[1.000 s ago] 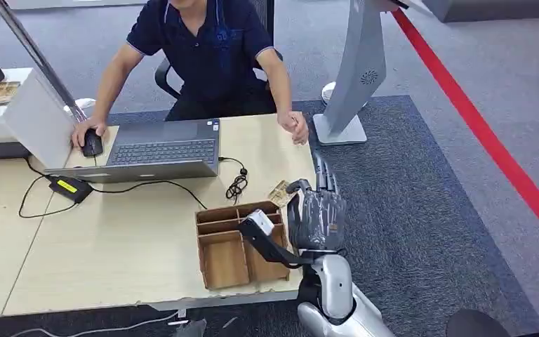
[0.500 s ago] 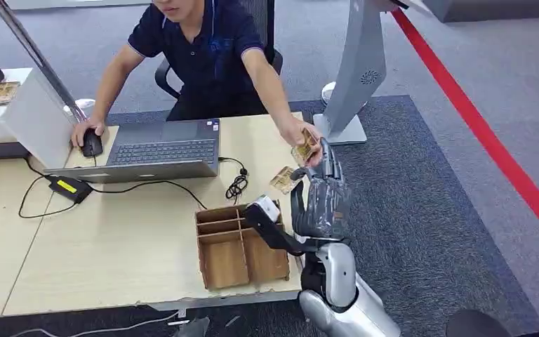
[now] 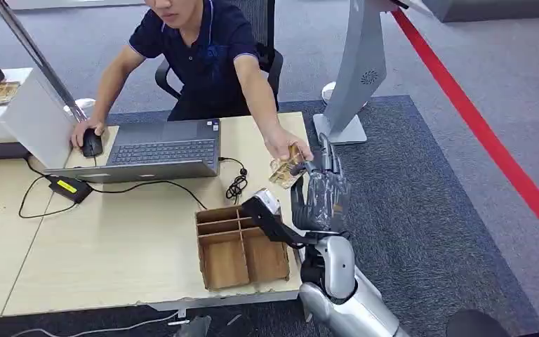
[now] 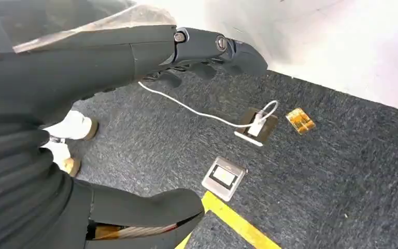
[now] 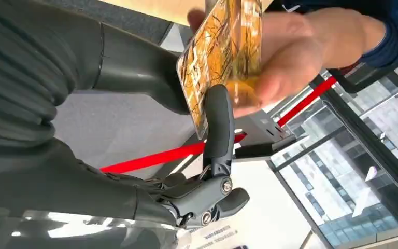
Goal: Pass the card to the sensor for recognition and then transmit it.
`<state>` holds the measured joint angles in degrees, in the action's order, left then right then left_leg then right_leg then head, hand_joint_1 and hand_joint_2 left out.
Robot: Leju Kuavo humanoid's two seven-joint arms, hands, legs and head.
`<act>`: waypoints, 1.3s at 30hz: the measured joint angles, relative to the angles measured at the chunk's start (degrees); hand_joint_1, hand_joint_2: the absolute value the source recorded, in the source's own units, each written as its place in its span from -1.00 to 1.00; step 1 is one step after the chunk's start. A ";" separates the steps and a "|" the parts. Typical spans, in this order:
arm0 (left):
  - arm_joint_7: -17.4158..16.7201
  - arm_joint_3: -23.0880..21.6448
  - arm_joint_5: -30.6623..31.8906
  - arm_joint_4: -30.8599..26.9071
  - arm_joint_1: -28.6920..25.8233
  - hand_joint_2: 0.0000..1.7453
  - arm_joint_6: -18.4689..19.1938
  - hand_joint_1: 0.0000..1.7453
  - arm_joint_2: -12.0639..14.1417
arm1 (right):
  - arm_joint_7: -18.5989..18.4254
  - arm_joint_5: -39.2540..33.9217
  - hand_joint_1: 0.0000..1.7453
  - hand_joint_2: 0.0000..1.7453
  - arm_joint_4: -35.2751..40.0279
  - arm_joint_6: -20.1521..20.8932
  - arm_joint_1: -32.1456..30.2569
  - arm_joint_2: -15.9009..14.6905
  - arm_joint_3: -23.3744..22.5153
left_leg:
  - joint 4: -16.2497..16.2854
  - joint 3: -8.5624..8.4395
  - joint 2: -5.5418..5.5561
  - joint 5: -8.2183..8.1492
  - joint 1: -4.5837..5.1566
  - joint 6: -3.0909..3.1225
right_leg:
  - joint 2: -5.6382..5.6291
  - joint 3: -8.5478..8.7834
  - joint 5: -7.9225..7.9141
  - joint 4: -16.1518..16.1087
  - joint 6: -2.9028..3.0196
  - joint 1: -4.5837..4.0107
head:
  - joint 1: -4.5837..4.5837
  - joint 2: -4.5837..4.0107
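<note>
Item: card (image 3: 285,170), gold-and-brown printed face, rigid. Location: just beyond the far corner of the wooden organiser (image 3: 240,246), raised off the desk (image 3: 112,246), at the right hand (image 3: 321,199) and the person's hand (image 3: 285,146).

Holder: right hand, raised upright past the desk's right edge. In the right wrist view one dark finger lies across the card's (image 5: 218,57) face and the thumb sits behind it. The person's hand (image 5: 280,52) grips the same card from the other side. Whether the right hand's pinch alone carries the card cannot be told.

Left hand (image 4: 57,104): hangs over dark carpet with a floor socket plate (image 4: 223,178) below; fingers loosely extended, apart, holding nothing.

Step in hand, as judged: handover of the card between the right hand and the person. To do it well:
- keep the wrist steady and the card's free edge clear for the person's fingers;
- hold the pinch firm until the other party's grip is plainly full, then ease slowly;
- avoid twisting, since a flat card slips sideways easily.

Also beyond the organiser: laptop (image 3: 161,151), mouse (image 3: 92,143), cables.

Markings: card's print is patterned; no writing legible. No readable brand on the laptop.
</note>
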<state>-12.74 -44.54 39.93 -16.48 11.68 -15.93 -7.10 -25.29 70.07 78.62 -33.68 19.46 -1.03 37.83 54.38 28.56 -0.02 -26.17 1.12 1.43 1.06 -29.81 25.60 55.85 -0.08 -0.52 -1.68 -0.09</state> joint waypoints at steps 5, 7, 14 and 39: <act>0.09 0.00 0.02 0.00 -0.01 1.00 -0.02 -1.00 -0.09 | -0.04 -0.07 1.00 1.00 -0.77 0.42 0.93 -0.11 0.00 | 0.00 0.00 0.00 0.00 0.00 0.00 | 0.00 0.00 0.00 0.00 0.00 0.00 | 0.00 0.00; 0.13 0.02 0.02 0.00 0.00 1.00 -0.04 -1.00 -0.11 | -0.07 -0.04 1.00 1.00 -1.05 0.55 1.23 -0.15 0.00 | 0.00 0.00 0.00 0.00 0.00 0.00 | 0.00 0.00 0.00 0.00 0.00 0.00 | -0.02 0.00; 0.15 0.02 0.04 0.00 -0.01 1.00 -0.26 -1.00 -0.28 | -0.42 0.07 0.22 1.00 -1.62 1.22 2.22 -0.39 0.00 | 0.00 0.00 0.00 0.00 0.00 0.00 | 0.00 0.00 0.00 0.00 0.00 0.00 | 0.00 0.00; -0.04 0.50 -0.15 0.00 -0.03 1.00 -0.44 -1.00 -0.39 | -1.46 1.03 -1.00 1.00 -2.82 -0.17 1.75 -0.46 0.13 | 0.00 0.00 0.00 0.00 0.00 0.00 | 0.00 0.00 0.00 0.00 0.00 0.00 | 0.00 0.00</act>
<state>-12.79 -44.04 39.78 -16.48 11.65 -16.37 -7.50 -26.75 71.10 75.80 -33.86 21.21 -1.49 37.97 54.39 28.56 -0.02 -26.17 1.12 1.43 1.06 -29.82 25.60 55.84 -0.08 -0.52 -1.68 -0.09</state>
